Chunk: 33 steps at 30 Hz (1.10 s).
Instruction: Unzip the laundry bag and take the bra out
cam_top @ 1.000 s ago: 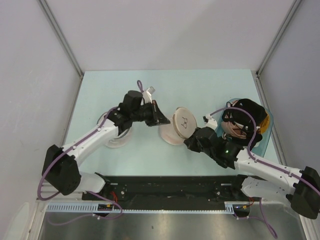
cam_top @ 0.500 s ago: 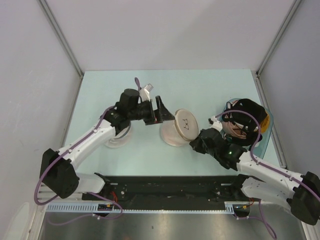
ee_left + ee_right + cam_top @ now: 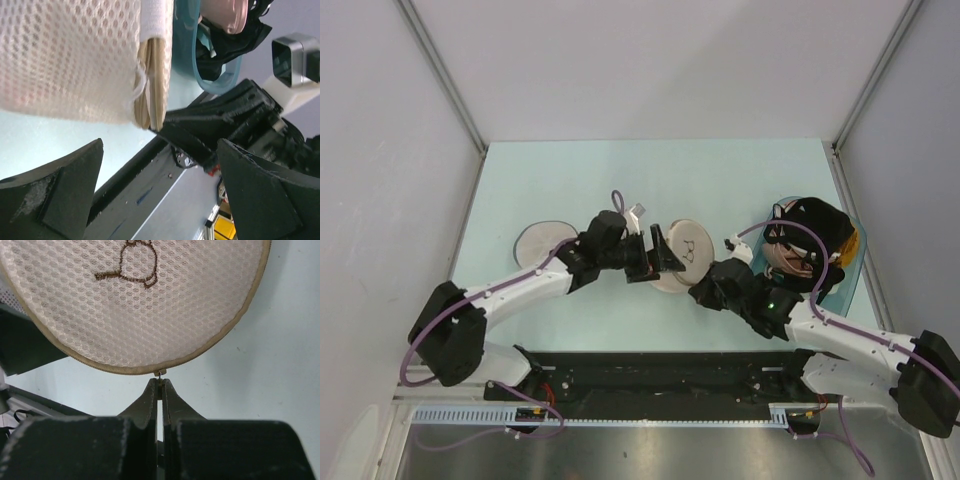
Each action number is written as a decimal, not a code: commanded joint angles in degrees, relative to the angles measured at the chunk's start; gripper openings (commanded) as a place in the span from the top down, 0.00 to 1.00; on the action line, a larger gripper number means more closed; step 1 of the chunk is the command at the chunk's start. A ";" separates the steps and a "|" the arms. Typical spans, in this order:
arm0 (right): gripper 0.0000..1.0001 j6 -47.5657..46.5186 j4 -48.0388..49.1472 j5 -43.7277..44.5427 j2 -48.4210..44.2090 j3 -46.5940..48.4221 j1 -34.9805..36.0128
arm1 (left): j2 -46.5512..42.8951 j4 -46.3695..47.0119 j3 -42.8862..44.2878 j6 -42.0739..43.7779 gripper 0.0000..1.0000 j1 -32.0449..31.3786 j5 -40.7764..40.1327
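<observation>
One basket (image 3: 220, 86) holding bra (image 3: 225, 12), black clothing (image 3: 235, 42)

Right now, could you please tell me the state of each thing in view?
bag: propped up, zip shut where it shows.
zip pull: pinched by the right gripper.
right gripper: shut on the zip pull.
left gripper: open, at the bag's edge.
white pouch: flat on the table.
basket: holding clothes.
</observation>
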 commanded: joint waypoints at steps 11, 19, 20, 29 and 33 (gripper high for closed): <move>1.00 -1.63 0.85 -3.67 -1.11 2.90 -0.90 | 8.01 8.21 5.32 -2.23 1.00 -1.66 -1.45; 1.00 -6.28 -7.15 -3.49 -6.38 1.93 -11.08 | 1.51 -1.09 8.39 4.87 0.99 5.71 3.12; 1.00 -6.73 -7.24 -3.93 -6.64 1.93 -11.54 | 1.16 -1.89 9.53 5.41 1.00 5.98 3.21; 1.00 0.37 -2.15 -0.78 -5.51 3.87 0.39 | 10.44 -2.87 19.02 10.25 1.00 7.57 4.36; 1.00 3.55 1.99 1.86 -1.82 5.44 8.04 | 16.70 -5.58 25.08 12.96 0.93 7.57 2.78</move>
